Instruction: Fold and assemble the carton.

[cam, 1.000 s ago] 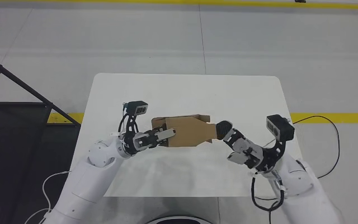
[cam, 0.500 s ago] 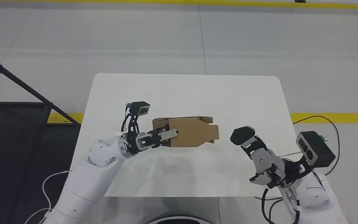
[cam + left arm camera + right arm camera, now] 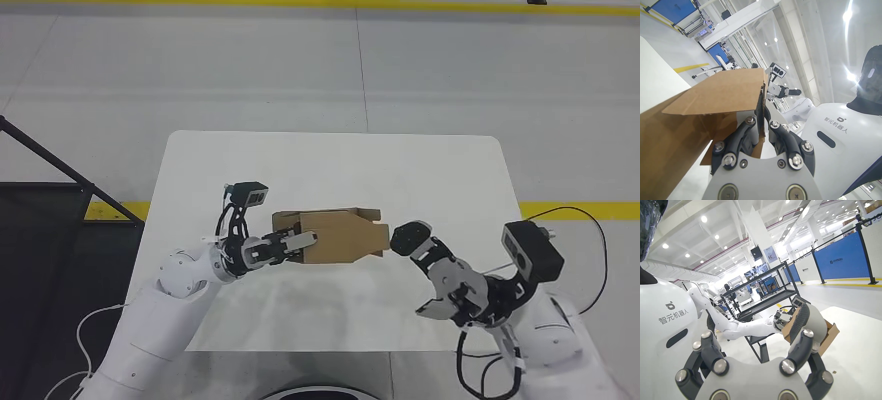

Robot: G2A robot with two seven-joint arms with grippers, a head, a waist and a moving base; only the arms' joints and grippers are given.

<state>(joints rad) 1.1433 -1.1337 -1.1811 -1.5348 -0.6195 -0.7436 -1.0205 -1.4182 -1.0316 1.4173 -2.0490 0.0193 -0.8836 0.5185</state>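
The left claw (image 3: 303, 241) pinches the left-end flap of the carton (image 3: 340, 235), flattish brown corrugated card over the middle of the smooth white table (image 3: 430, 170). The right claw (image 3: 422, 273) is spread wide, its ribbed black pad (image 3: 409, 238) just beside the carton's right end.

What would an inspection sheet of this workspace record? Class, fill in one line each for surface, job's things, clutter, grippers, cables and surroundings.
Surface: white table, rounded corners.
Job's things: brown carton at mid-table, partly folded, end flaps loose.
Clutter: one small brown speck on the table.
Grippers: left gripper shut on a carton flap; right gripper open, one finger by the carton's other end.
Cables: black cable looping over the floor beside the table; white cable by the left arm.
Surroundings: grey floor, yellow line, black rack beside the table.
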